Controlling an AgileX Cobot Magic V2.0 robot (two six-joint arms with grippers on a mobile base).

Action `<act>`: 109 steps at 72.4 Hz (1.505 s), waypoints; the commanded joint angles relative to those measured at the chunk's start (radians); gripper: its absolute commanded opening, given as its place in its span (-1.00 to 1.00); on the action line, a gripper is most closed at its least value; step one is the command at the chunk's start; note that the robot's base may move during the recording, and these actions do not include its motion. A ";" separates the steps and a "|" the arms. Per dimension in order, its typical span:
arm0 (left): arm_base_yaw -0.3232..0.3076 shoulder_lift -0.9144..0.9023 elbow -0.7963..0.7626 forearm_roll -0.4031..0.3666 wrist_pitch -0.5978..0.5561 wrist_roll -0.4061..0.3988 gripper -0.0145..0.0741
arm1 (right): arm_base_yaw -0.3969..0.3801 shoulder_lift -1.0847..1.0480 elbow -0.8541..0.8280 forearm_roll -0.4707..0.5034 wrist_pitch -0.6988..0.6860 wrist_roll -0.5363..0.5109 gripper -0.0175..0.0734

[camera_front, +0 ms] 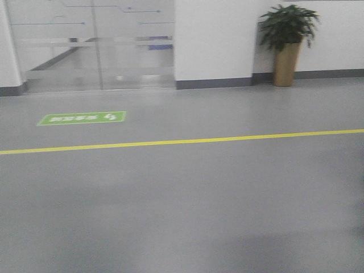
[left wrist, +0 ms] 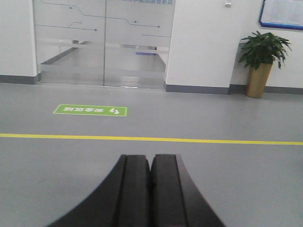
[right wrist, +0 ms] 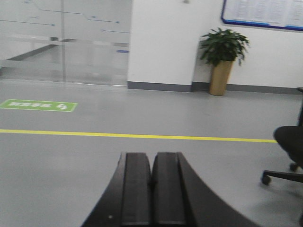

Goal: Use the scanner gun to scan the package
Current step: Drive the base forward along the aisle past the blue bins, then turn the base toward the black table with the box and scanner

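Observation:
Neither the package nor the scanner gun shows in any view. My left gripper (left wrist: 150,158) is shut, its two black fingers pressed together with nothing between them, pointing out over bare grey floor. My right gripper (right wrist: 152,156) is likewise shut and empty above the floor. The front view shows no arm or gripper at all.
A yellow line (camera_front: 182,140) crosses the grey floor, with a green floor sign (camera_front: 82,118) beyond it. Frosted glass doors (camera_front: 96,45) stand at the back left, and a potted plant (camera_front: 287,40) stands by the white wall. A black office chair (right wrist: 289,156) sits at the right.

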 commanded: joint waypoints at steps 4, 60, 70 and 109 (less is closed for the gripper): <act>0.000 -0.004 -0.002 0.000 -0.019 0.001 -0.92 | -0.001 -0.001 0.000 -0.001 -0.017 0.001 -0.97; 0.000 -0.004 -0.002 0.000 -0.019 0.001 -0.92 | -0.001 -0.001 0.000 -0.001 -0.017 0.001 -0.97; 0.000 -0.004 -0.002 0.000 -0.019 0.001 -0.92 | -0.001 -0.001 0.000 -0.001 -0.017 0.001 -0.97; 0.000 -0.004 -0.002 0.000 -0.019 0.001 -0.92 | -0.001 -0.001 0.000 -0.001 -0.017 0.001 -0.97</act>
